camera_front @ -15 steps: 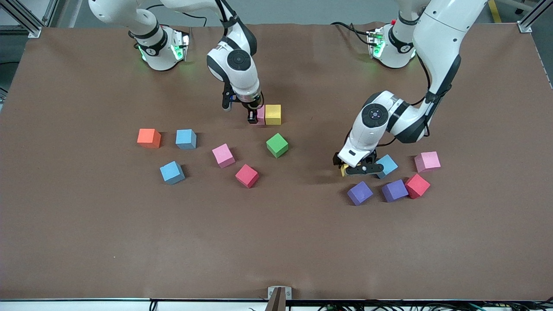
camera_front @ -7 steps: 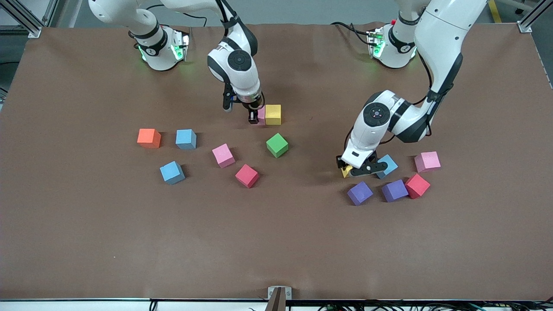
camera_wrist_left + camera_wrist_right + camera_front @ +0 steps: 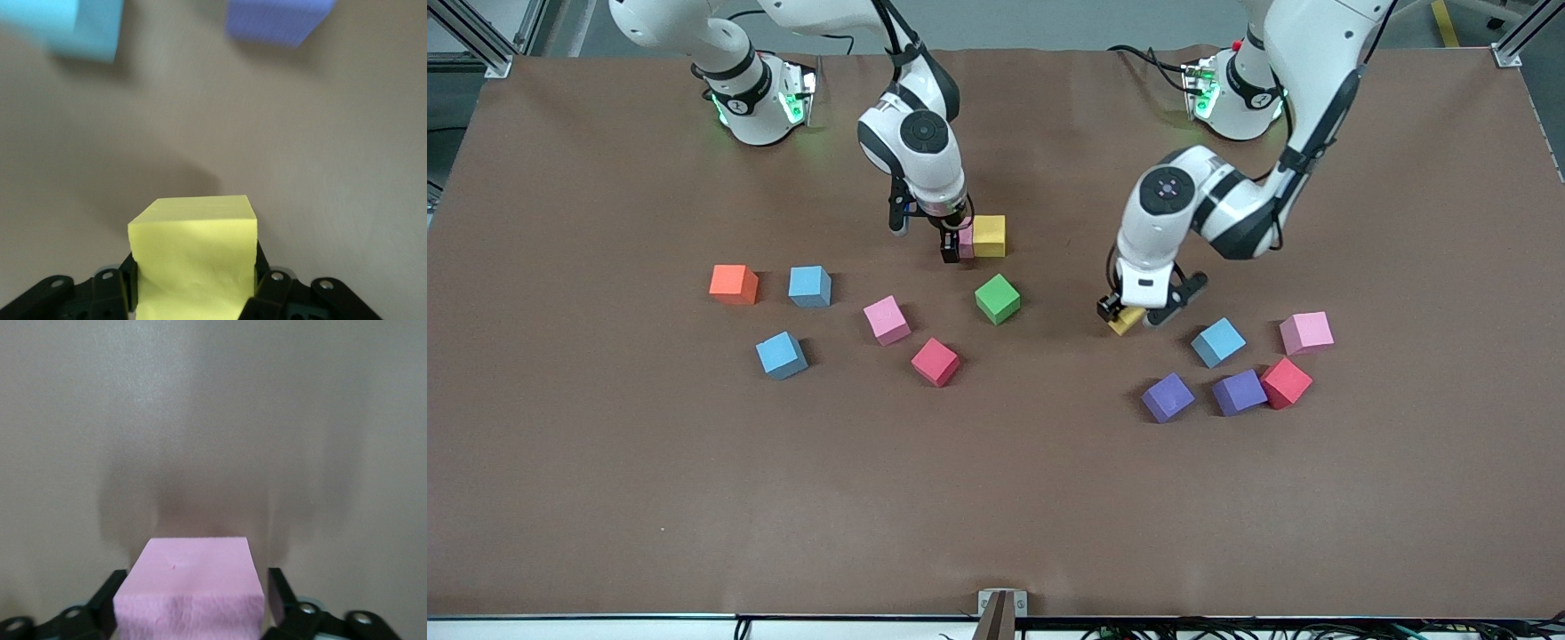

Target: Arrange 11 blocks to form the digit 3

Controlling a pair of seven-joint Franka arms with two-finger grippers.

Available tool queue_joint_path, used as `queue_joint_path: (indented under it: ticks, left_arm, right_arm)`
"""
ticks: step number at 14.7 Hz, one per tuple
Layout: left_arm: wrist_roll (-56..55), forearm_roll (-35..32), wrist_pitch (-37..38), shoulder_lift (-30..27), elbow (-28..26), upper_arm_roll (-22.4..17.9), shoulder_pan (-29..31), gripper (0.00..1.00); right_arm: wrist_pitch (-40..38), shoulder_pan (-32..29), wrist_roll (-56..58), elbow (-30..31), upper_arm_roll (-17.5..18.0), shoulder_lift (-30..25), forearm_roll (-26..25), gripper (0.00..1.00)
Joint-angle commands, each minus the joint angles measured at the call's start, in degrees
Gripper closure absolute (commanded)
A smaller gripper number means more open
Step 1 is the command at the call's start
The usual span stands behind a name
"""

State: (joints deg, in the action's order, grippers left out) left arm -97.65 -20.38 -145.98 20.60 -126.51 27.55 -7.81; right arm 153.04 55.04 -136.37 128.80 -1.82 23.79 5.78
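Only the start of the digit stood on the tabletop — a yellow block (image 3: 989, 236) with a pink block (image 3: 965, 240) touching it, both toward the edge where the arms' bases stand, about midway along it. The right gripper (image 3: 951, 244) was down at that pink block, and in its wrist view the fingers (image 3: 279, 590) stood clear of the block's sides, so it looked to have just let go. The left gripper (image 3: 1129, 313) was closed on a second yellow block (image 3: 193, 257), lifted over bare table near the loose blue block (image 3: 1218, 342) and two purple blocks (image 3: 1168, 397). The step in hand seemed to be placing the first bar — next, the right gripper should lift straight up without nudging the pair, and the left should carry its block over to them.
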Motion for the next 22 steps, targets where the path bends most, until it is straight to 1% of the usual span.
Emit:
queue_joint_path:
  ticks: [1,3,6,9,13,15,17,19,21,22]
  left_arm:
    - [-20.76,1.04,0.78,-1.62,-2.07,4.25,-0.27,0.55]
    - [-32.12,1.04,0.96,-1.00,-1.98,6.63,-1.58,0.55]
    - [-45.75,1.13,2.54,0.14,-1.46,6.81,-6.32,0.55]
    - [-54.56,3.06,2.98,1.28,-1.19,6.73,-10.98,0.55]
    - [-60.90,3.59,4.21,4.79,1.35,6.55,-14.41,0.55]
    - [-61.70,3.68,4.82,6.29,3.37,6.29,-15.47,0.55]
    - [-61.70,3.51,4.91,7.34,4.43,6.28,-15.65,0.55]
    - [-61.70,3.42,5.00,7.79,5.05,5.76,-15.65,0.55]
    - [-61.70,3.33,5.00,7.88,5.75,4.97,-15.74,0.55]
    - [-61.70,3.33,5.00,7.96,5.84,4.88,-15.83,0.55]
  right_arm:
    - [-0.80,0.16,2.95,-0.74,-0.20,0.38,0.46,0.00]
    - [-3.78,-0.11,4.35,-0.74,-0.20,-0.59,0.46,0.00]
    - [-7.92,-0.20,5.50,-0.74,-0.20,-4.09,0.46,0.00]
    - [-11.96,-0.89,5.76,-0.74,-0.29,-8.05,0.46,0.00]
    - [-17.58,-5.28,14.08,-0.74,-0.29,-12.80,0.55,0.00]
    - [-18.73,-8.35,22.85,-0.74,-0.47,-13.86,0.55,0.00]
    - [-18.48,-12.65,32.61,-0.92,-0.47,-13.69,0.55,0.00]
    - [-18.47,-16.79,41.49,-2.67,-0.55,-13.16,0.47,0.00]
    - [-18.13,-20.13,46.79,-4.34,-0.55,-11.06,0.46,0.00]
    - [-18.04,-20.84,48.20,-5.82,-0.55,-9.57,0.46,0.00]
